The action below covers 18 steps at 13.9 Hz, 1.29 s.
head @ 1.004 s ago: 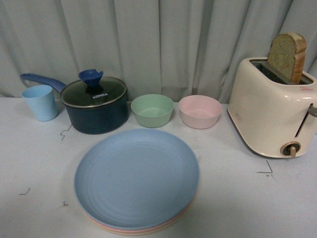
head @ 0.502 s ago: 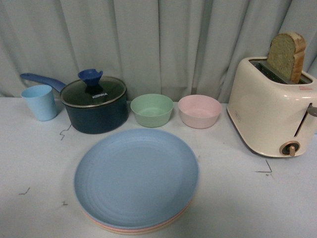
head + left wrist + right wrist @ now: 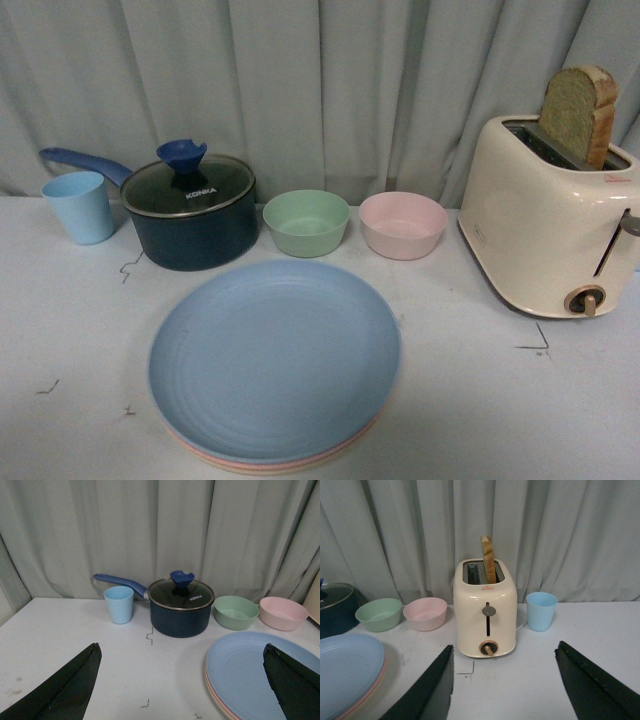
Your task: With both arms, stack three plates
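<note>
The three plates lie in one stack on the white table, near its front edge. The light blue plate (image 3: 275, 360) is on top, and only thin pink and beige rims (image 3: 262, 466) show beneath it. Neither gripper appears in the front view. My left gripper (image 3: 181, 646) is open and empty above the table, left of the stack (image 3: 255, 677); one dark finger (image 3: 292, 682) hangs over the blue plate. My right gripper (image 3: 505, 646) is open and empty, facing the toaster, with the stack (image 3: 345, 672) off to its side.
Behind the plates stand a dark blue pot (image 3: 192, 213) with glass lid and long handle, a light blue cup (image 3: 80, 207), a green bowl (image 3: 306, 222) and a pink bowl (image 3: 403, 224). A cream toaster (image 3: 548, 230) with bread is at the right, another blue cup (image 3: 541, 611) beyond it. Curtain behind.
</note>
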Each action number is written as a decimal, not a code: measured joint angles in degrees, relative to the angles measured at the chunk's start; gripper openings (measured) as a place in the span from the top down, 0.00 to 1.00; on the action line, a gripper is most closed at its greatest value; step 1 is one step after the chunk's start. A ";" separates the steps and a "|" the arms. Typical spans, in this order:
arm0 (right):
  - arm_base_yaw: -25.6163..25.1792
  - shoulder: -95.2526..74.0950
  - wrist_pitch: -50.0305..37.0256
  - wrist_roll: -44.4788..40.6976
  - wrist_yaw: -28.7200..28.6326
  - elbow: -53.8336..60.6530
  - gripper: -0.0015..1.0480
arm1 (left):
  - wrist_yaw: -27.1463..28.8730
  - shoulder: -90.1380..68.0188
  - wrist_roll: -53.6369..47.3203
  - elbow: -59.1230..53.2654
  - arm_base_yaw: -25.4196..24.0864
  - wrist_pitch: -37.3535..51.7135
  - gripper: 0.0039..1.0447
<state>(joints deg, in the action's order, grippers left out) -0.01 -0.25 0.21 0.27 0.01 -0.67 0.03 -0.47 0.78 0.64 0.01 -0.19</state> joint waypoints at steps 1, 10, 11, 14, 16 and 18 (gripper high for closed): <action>0.00 0.00 0.00 0.00 0.00 0.00 0.28 | 0.00 0.00 0.00 0.00 0.00 0.00 0.06; 0.00 0.00 0.00 0.00 0.00 0.00 0.06 | 0.00 0.00 0.00 0.00 0.00 0.00 0.06; 0.00 0.00 0.00 0.00 0.00 0.00 0.06 | 0.00 0.00 0.00 0.00 0.00 0.00 0.06; 0.00 0.00 0.00 0.00 0.00 0.00 0.06 | 0.00 0.00 0.00 0.00 0.00 0.00 0.06; 0.00 0.00 0.00 0.00 0.00 0.00 0.06 | 0.00 0.00 0.02 0.00 0.00 0.00 0.06; 0.00 0.00 0.00 0.00 0.00 0.00 0.06 | 0.00 0.00 0.00 0.00 0.00 0.00 0.06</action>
<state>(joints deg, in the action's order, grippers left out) -0.01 -0.25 0.21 0.27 0.01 -0.67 0.03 -0.47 0.78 0.64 0.01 -0.19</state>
